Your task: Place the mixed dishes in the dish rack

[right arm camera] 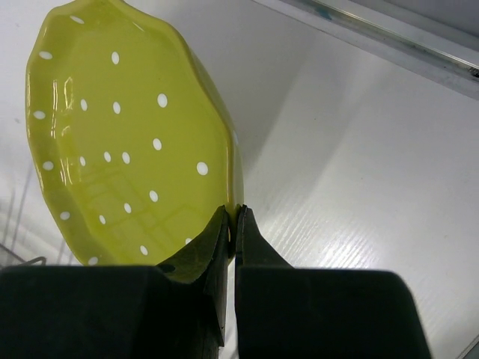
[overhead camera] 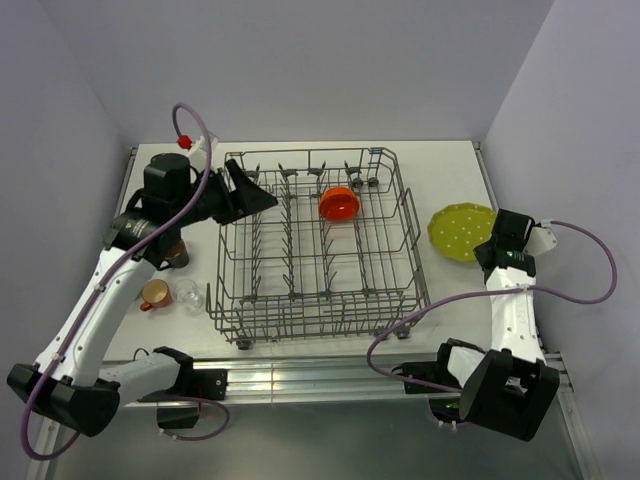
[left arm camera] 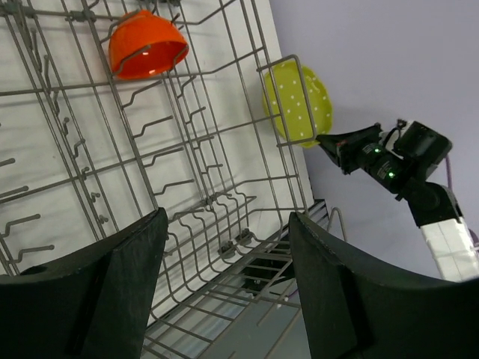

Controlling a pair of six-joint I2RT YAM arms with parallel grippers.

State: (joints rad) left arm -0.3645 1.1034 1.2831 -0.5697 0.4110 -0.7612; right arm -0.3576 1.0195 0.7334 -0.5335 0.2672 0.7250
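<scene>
The grey wire dish rack (overhead camera: 412, 240) fills the middle of the table, with an orange bowl (overhead camera: 339, 203) lying on its side among the far tines. My left gripper (overhead camera: 262, 195) hovers open over the rack's far left corner, nothing between its fingers (left arm camera: 120, 269). To the right of the rack, my right gripper (overhead camera: 490, 245) is shut on the rim of the yellow-green scalloped plate (overhead camera: 461, 230), which is tilted up off the tabletop (right arm camera: 127, 134). A small orange handled cup (overhead camera: 155, 294) and a clear glass (overhead camera: 188, 294) stand left of the rack. The dark brown mug (overhead camera: 176, 250) is half hidden behind my left arm.
The left wrist view looks through the rack (left arm camera: 224, 134) to the bowl (left arm camera: 147, 43), the plate (left arm camera: 298, 101) and the right arm's wrist (left arm camera: 389, 161). Grey walls close in the table on the left, back and right. A metal rail (overhead camera: 300, 380) runs along the near edge.
</scene>
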